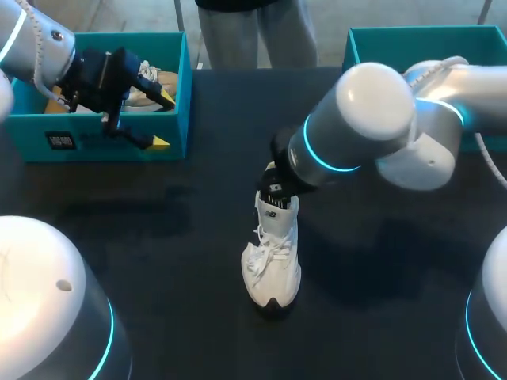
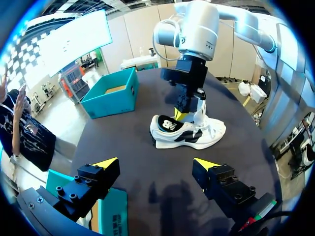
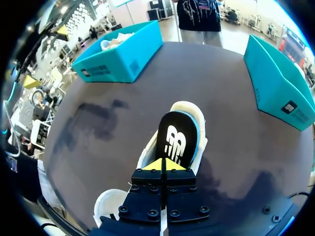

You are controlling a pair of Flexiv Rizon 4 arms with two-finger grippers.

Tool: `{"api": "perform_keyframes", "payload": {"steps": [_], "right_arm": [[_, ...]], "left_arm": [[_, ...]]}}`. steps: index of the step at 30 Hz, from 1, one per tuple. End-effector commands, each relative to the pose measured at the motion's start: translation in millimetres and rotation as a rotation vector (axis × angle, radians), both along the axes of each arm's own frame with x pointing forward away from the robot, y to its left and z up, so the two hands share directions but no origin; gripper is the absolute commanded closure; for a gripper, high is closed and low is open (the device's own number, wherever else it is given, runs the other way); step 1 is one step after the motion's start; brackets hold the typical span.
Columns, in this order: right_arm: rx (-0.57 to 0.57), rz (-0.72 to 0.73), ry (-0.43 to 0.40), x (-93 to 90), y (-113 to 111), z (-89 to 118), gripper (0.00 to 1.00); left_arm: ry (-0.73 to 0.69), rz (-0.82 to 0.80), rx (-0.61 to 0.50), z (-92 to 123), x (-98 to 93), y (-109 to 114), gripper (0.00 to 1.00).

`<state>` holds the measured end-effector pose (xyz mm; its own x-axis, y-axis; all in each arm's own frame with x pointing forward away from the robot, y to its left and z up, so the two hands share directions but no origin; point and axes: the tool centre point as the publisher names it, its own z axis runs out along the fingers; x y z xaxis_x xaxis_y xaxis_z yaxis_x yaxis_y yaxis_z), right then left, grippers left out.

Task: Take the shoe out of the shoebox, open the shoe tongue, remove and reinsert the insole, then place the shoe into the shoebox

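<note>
Insole (image 3: 175, 135), likely thin and floppy, lying in the shoe, touched on top by my closed right hand (image 3: 164, 166); left hand (image 2: 155, 163) open.

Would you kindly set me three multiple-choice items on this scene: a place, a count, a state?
1. How many teal boxes are there? A one; B three; C two.
2. The shoe whose insole the right gripper touches is: A in the left box; B on the table, outside both; C in the right box.
3. The left gripper is: A open; B shut on the shoe; C shut on a box.
Answers: C, one at each side; B, bare table surrounds it; A, its yellow tips stand apart.
</note>
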<state>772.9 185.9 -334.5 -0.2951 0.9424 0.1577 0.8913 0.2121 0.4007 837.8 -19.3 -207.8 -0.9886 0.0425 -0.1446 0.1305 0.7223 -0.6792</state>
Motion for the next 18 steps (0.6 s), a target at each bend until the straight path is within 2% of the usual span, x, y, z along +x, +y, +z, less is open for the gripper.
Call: {"api": "perform_keyframes", "payload": {"steps": [1, 11, 18], "right_arm": [[-0.033, -0.031, -0.003, 2.1, 8, -5, 1.0], [-0.11, -0.102, 0.027, 5.6, 12, -19, 1.0], [-0.121, -0.128, 0.049, 6.9, 9, -37, 1.0]], "left_arm": [[-0.001, 0.0, 0.002, 0, -0.2, 0, 0.0], [-0.001, 0.0, 0.002, 0, -0.2, 0, 0.0], [-0.001, 0.0, 0.002, 0, -0.2, 0, 0.0]]}}
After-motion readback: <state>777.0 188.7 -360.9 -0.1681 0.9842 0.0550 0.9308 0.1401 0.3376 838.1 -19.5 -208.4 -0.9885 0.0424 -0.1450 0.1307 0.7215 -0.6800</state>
